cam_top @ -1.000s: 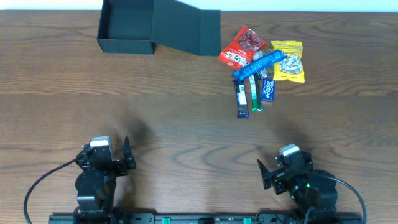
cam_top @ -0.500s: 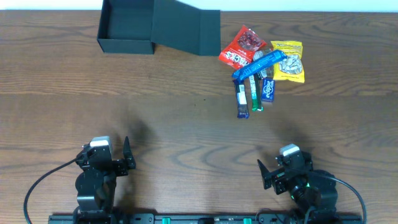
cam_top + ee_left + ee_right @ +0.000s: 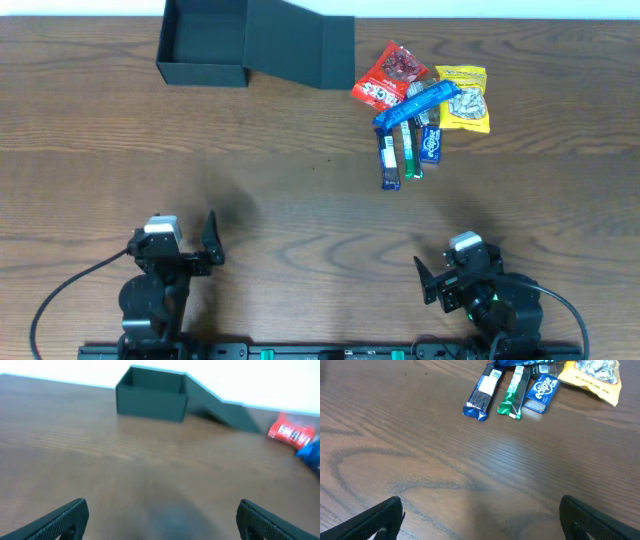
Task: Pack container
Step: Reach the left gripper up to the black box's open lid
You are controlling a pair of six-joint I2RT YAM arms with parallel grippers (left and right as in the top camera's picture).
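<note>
Fingers on both arms are spread wide and hold nothing. The left fingers (image 3: 60,520) and right fingers (image 3: 375,519) are held well above the near part of the wooden surface (image 3: 300,215), well apart from each other. Ahead of the right fingers lies a cluster of snacks: a blue-and-white bar (image 3: 388,160), a green stick (image 3: 410,150), an Eclipse gum pack (image 3: 431,143), a blue bar (image 3: 418,104) lying across them, a red packet (image 3: 390,75) and a yellow packet (image 3: 465,97). At the far left stands the container (image 3: 200,73), dark and open, with its lid flap (image 3: 300,45) sloping out to the right, near the red packet.
</note>
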